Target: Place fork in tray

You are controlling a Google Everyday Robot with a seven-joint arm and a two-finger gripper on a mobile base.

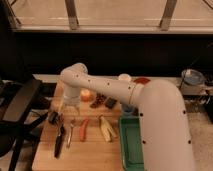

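The fork [70,133] is slim and silvery and lies on the wooden table [85,156], between a longer black-handled tool [59,141] and the orange carrot [83,129]. The dark green tray [126,148] sits at the table's right, partly hidden behind my white arm. My gripper [64,113] hangs from the wrist [72,95] over the table's left part. It is just above and slightly left of the fork's far end, beside a small dark item [52,118]. Nothing shows held in it.
A pale yellow banana-like piece [106,130] lies right of the carrot. An orange round item [86,95] and dark red pieces [102,101] sit further back. A white cup [124,77], a red bowl [142,81] and a grey-blue bowl [192,77] stand behind. A black chair [20,107] is left.
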